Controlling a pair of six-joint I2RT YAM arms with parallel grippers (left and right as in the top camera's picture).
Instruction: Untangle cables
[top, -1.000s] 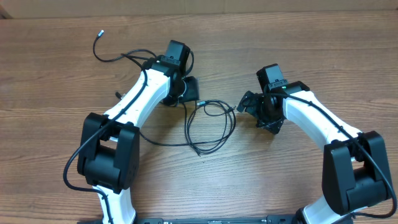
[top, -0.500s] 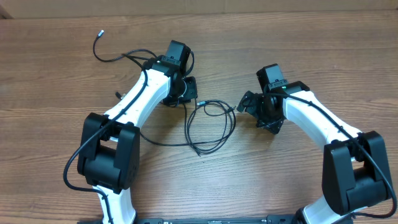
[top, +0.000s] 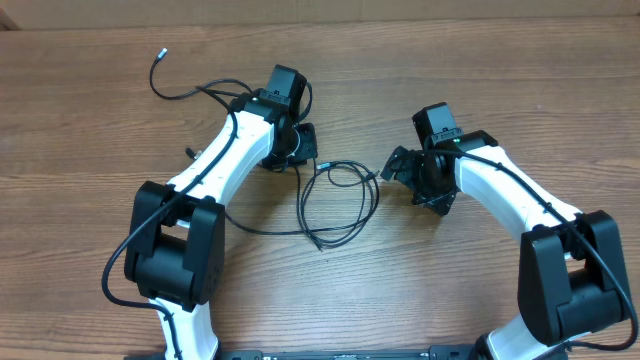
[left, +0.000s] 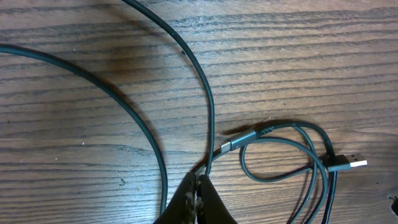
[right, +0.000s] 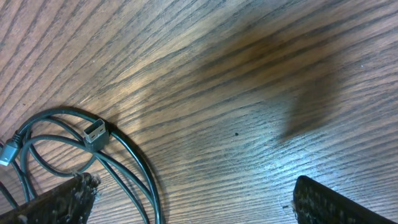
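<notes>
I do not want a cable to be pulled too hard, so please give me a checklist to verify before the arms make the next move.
1. Left hand shut: ok.
2. Cable pinched at the left fingertips: not ok, it runs beneath them.
3. Right hand open, nothing between its fingers: ok.
4. Loops clear of the right hand's fingers: cannot tell, one passes behind a finger.
5. USB plug lying free: ok.
6. Cords uncrossed: not ok, they overlap.
</notes>
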